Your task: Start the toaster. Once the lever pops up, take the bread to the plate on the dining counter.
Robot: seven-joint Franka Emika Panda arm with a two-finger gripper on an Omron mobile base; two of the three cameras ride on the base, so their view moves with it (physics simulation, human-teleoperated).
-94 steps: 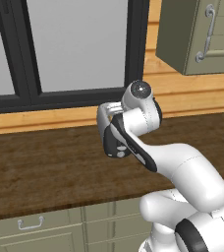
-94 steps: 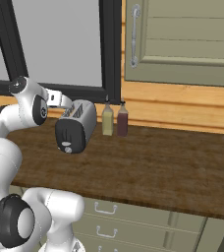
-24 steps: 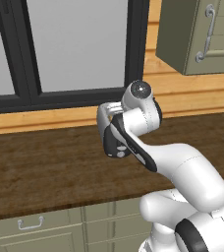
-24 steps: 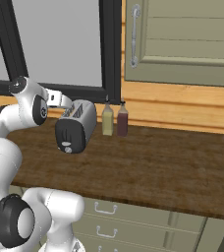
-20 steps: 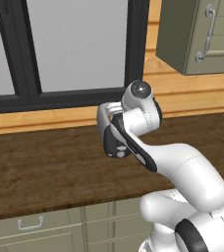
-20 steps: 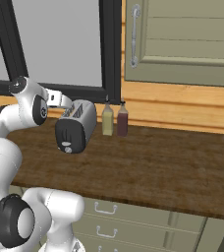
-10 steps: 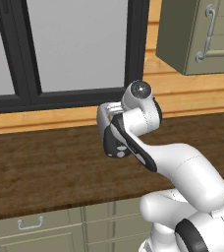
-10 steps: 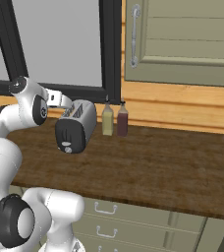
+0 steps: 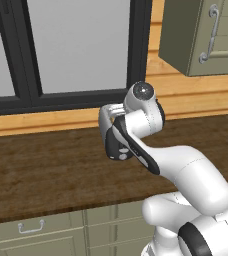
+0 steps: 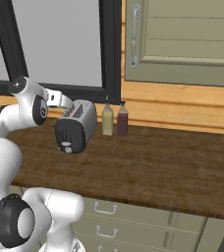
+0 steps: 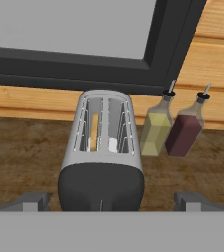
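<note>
The chrome toaster (image 11: 104, 147) stands on the dark wood worktop under the window, its black end face (image 11: 101, 187) turned toward my hand. A tan slice of bread (image 11: 94, 133) sits deep in its left slot. My gripper (image 11: 111, 202) is open, just above and in front of that end face. One fingertip (image 11: 33, 201) is out to the left of the toaster and the other out to the right, neither touching it. From the right base view the toaster (image 10: 77, 125) sits just below my wrist. The lever is too small to make out. The plate and dining counter are out of view.
Two bottles, one yellow-green (image 11: 155, 130) and one dark red (image 11: 185, 130), stand close to the toaster's right side against the wooden backsplash. A black window frame (image 10: 111, 54) rises behind them. An olive wall cabinet (image 10: 182, 39) hangs to the right. Drawers (image 10: 133, 216) sit under the worktop.
</note>
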